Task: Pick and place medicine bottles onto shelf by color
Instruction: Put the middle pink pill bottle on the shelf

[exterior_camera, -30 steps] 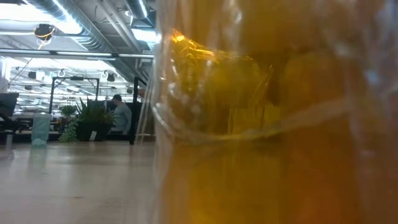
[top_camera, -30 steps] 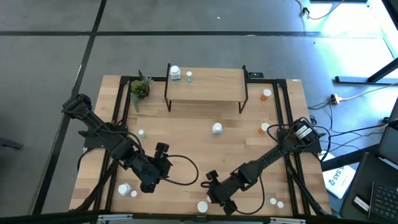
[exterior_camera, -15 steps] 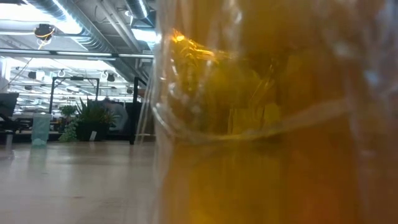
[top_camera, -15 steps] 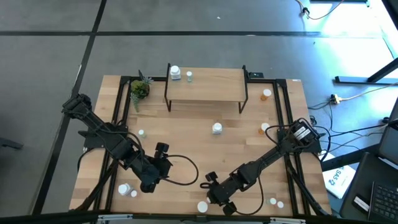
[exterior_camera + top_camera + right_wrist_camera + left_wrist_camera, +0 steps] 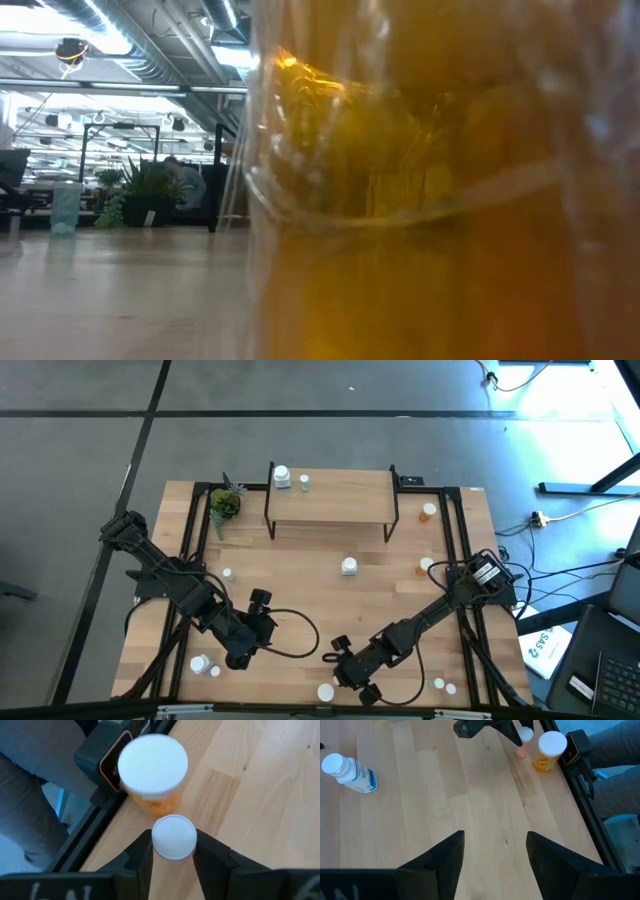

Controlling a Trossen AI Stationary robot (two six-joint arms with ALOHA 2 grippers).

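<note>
My right gripper [image 5: 173, 851] is near the table's near edge, its two fingers around a small pink bottle with a white cap [image 5: 174, 836]. The bottle also shows in the left wrist view [image 5: 522, 745]. An orange bottle with a white cap [image 5: 152, 772] stands just beyond it by the edge rail [image 5: 325, 691] and fills the low view [image 5: 440, 200]. My left gripper [image 5: 495, 852] is open and empty over bare wood at the near left [image 5: 260, 622]. The shelf [image 5: 330, 495] stands at the far middle with a white bottle [image 5: 281, 477] and a pale green bottle [image 5: 304, 482] on its left end. My right gripper pinches the pink bottle at its white cap [image 5: 156, 840], one finger on each side of it. The fingers come from above, slanting toward the table's near edge. The bottle stands upright; in the left wrist view its base [image 5: 521, 755] looks to be on the table.
Loose bottles lie about: white ones [image 5: 348, 566] [image 5: 200, 663], orange ones [image 5: 428, 512] [image 5: 420, 570], a pale green one [image 5: 228, 573], two at the near right [image 5: 443, 686]. A potted plant [image 5: 225, 503] stands left of the shelf. A person's legs [image 5: 620, 795] are beyond the near edge.
</note>
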